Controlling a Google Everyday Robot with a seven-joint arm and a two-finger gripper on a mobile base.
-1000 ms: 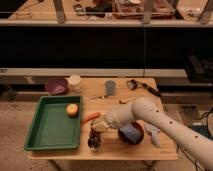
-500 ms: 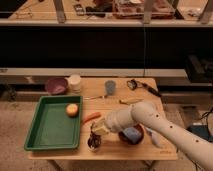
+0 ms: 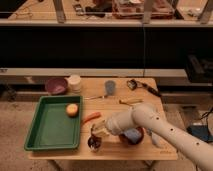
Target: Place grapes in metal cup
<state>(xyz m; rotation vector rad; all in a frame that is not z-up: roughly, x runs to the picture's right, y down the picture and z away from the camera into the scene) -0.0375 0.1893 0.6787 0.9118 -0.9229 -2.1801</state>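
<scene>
Camera view shows the end effector (image 3: 98,132) directly over the cup (image 3: 94,143) at the table's (image 3: 150,150) 6 o'clock edge; its opening I cannot tell. Grapes (image 3: 95,144) seem inside. Probably placing step; next, release and lift.

No text, label, brand, number or sign can be read anywhere: not on the table (image 3: 150,100), the green tray (image 3: 37,142), the cups or the arm. The gripper (image 3: 98,134) is held well above the table's front edge, unmarked.
</scene>
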